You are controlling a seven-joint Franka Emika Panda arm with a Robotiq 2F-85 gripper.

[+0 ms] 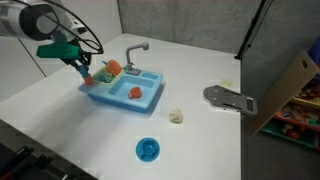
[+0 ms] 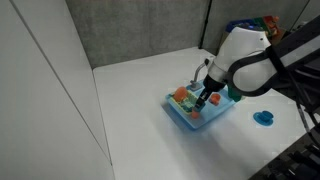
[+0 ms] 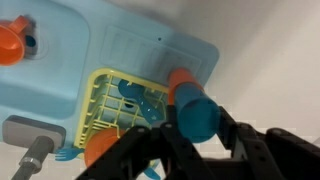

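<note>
Gripping a blue cylinder with an orange tip (image 3: 192, 108), the gripper (image 3: 196, 138) is closed on it just beside the yellow rack (image 3: 98, 105). If the hold is shallow, the cylinder could slip and snag the rack's wires. Beneath the hand, the blue toy sink (image 1: 120, 105) holds that rack, and an orange piece (image 1: 135, 92) lies in its basin further off.

In the wrist view the gripper (image 3: 192, 145) is a dark blur cut off by the lower edge, and just where its fingers meet the blue cylinder (image 3: 195, 112) is lost in that blur. It also hides part of the yellow rack (image 3: 105, 100). The orange piece (image 3: 10, 42) runs off the left edge. In both exterior views the jaws are too small to read, and in an exterior view the arm (image 2: 250, 60) hides part of the toy sink (image 2: 190, 120).
</note>
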